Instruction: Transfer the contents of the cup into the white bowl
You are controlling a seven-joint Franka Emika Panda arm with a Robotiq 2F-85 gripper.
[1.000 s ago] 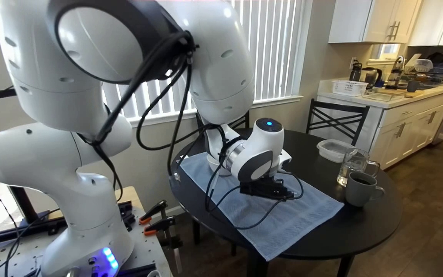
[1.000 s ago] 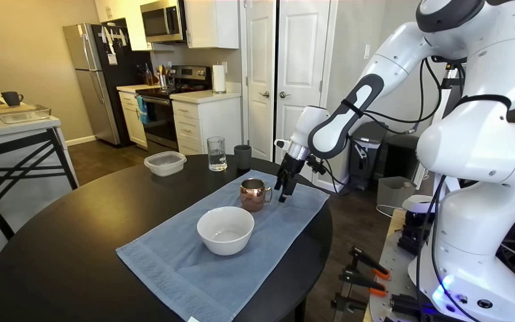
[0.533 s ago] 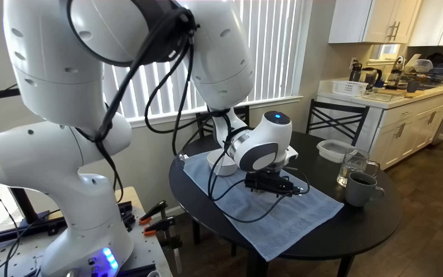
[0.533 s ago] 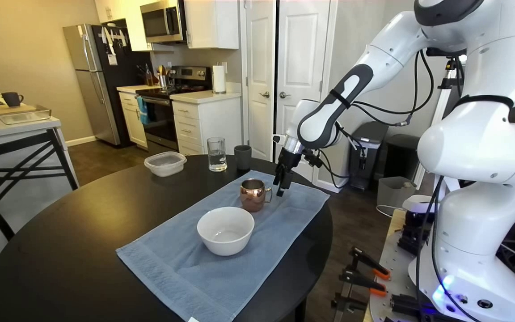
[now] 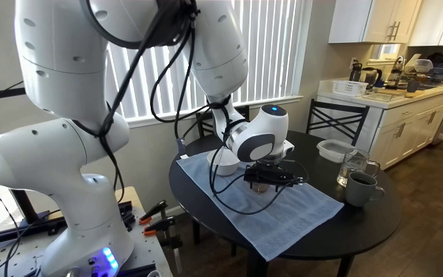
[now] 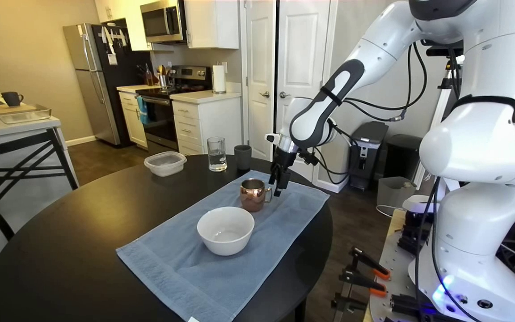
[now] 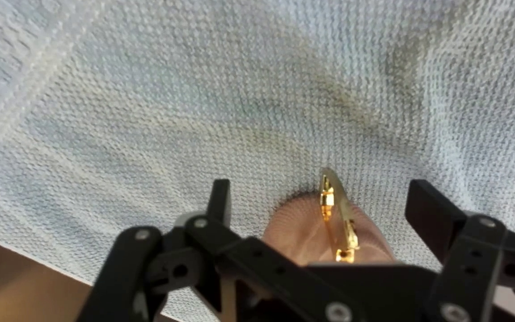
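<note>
One white Panda arm (image 6: 467, 147) leans over the round black surface (image 6: 74, 250), where a slightly rucked blue towel (image 6: 271, 235) lies askew. On the towel a round white bowl (image 6: 226, 244) stands upright with its bottom bare, so I judge the pouring is yet to be done. Above the towel hangs the tool (image 7: 320, 199), its fingers (image 7: 434, 219) spread wide and clamped on nothing. Between tool and bowl sits the copper mug (image 6: 252, 199), upright on the towel, near the bowl but apart from it; its inside is too dark for me to tell what it holds. Smallest, and my chief worry, is the mug's brass-bright handle (image 7: 340, 197): in the wrist view it shows between the fingers, though I can't tell whether they reach far enough around it. Closing too far back would, I think, pinch only the outer curve, and the mug's weight could then tip it forward and spill it short of the bowl. Should one finger meet the handle well before its partner, the mug may swivel or drag the loose towel along. Even a fair grip on such thin metal could twist during the pour.
</note>
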